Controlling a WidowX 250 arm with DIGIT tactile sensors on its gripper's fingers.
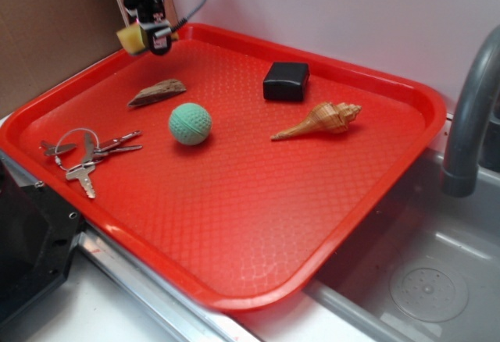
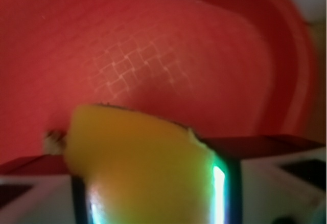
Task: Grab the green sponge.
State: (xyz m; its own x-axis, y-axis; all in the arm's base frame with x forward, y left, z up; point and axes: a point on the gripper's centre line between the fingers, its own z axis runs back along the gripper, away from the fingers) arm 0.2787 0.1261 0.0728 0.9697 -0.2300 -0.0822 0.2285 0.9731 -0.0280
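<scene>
The green sponge is a small yellow foam block. It is held in my gripper above the far left corner of the red tray. The gripper is shut on it and lifted off the tray floor. In the wrist view the sponge fills the lower middle, squeezed between the two fingers, with a thin dark edge along its top. The tray floor lies below it.
On the tray lie a green dimpled ball, a black box, a seashell, a piece of wood and a bunch of keys. A grey faucet and a sink are at the right.
</scene>
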